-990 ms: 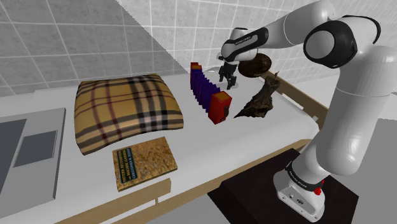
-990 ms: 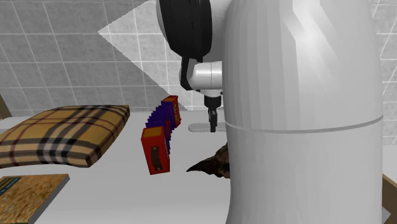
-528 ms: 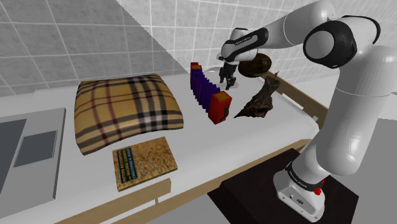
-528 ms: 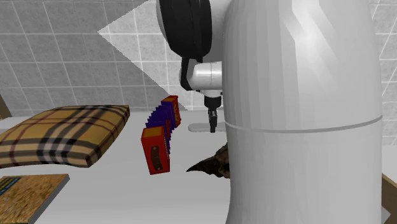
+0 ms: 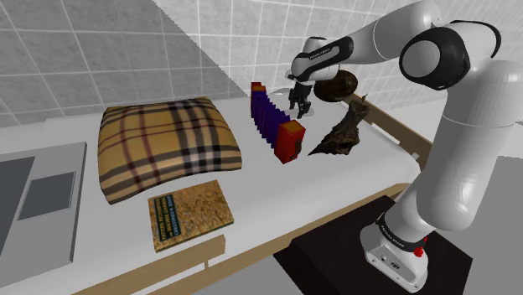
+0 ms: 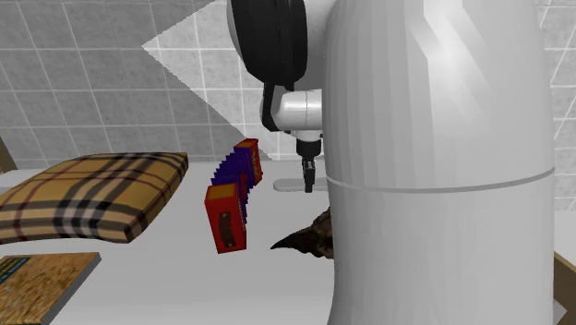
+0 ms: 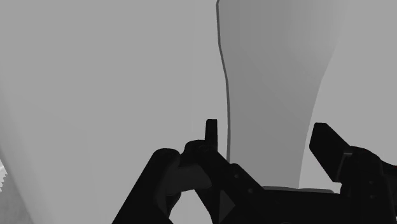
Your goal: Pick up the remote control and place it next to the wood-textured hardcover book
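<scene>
Remote control [image 7: 273, 89], pale grey, lies flat on the white surface behind the red accordion [image 6: 227, 218], directly under the pincer [image 7: 266, 132]. Its long axis runs straight away between the spread fingers [image 7: 327, 143], which straddle its near end and hold nothing yet.

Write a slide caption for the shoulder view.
Gripper low beside the red-and-purple accordion, well away from the wood-textured book lying by the plaid pillow.
</scene>
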Controlling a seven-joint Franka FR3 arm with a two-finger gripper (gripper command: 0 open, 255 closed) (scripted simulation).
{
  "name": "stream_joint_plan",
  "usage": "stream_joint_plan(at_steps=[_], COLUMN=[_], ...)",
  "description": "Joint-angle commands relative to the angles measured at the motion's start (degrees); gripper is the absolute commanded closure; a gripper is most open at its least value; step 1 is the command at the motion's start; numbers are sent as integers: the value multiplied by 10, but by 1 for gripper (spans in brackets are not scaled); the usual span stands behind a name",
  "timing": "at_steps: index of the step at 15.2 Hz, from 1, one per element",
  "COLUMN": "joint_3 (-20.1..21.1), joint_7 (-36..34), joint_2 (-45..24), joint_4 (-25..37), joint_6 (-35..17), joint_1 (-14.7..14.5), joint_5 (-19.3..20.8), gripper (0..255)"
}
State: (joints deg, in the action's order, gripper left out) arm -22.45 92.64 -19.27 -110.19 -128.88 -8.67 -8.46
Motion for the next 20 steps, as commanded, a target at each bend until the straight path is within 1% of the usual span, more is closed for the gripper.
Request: stream_joint_plan(at_steps=[1,18,19,20], joint_3=[0,-12,-12,-10], joint_7=[0,-20,-20,-33], joint_2=[0,59,59,78], joint_4=[0,59,60,36], joint_6=[0,113,114,107], joint_1=[0,-9,-9,-18], joint_5=[0,32,32,41], gripper=[255,255,255,255])
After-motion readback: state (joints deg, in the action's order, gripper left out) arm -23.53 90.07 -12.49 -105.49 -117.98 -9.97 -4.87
